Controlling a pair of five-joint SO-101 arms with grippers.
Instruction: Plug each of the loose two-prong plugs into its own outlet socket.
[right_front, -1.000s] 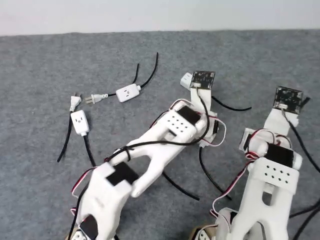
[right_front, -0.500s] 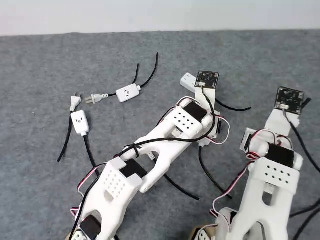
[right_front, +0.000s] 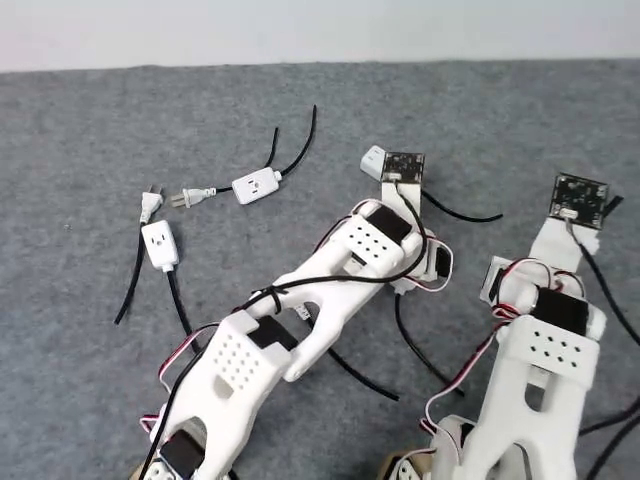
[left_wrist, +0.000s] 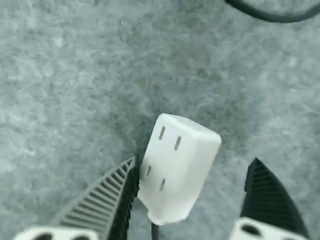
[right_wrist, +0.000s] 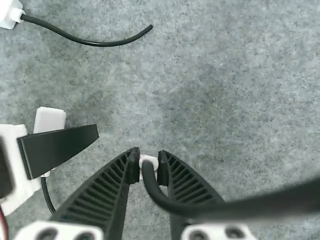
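A white outlet socket (left_wrist: 177, 167) lies on the grey carpet between the spread fingers of my left gripper (left_wrist: 194, 162), which is open around it. In the high view this socket (right_front: 373, 160) pokes out beside the left arm's wrist. My right gripper (right_wrist: 148, 161) is shut on a small white plug (right_wrist: 148, 163) whose black cord (right_wrist: 165, 200) curls back over the fingers. Two more sockets (right_front: 257, 185) (right_front: 160, 244) lie at the far left. Just beside them lie two loose plugs (right_front: 183, 198) (right_front: 150, 205).
Black cords trail over the carpet: one (right_front: 462, 214) between the arms, another (right_front: 415, 345) under the left arm. In the right wrist view, a short black cord (right_wrist: 85, 40) runs from a white piece (right_wrist: 7, 12), and the left arm's dark finger (right_wrist: 55, 145) is close by.
The left arm has come down a little and its wrist has shifted slightly over the socket. The right arm has stayed put.
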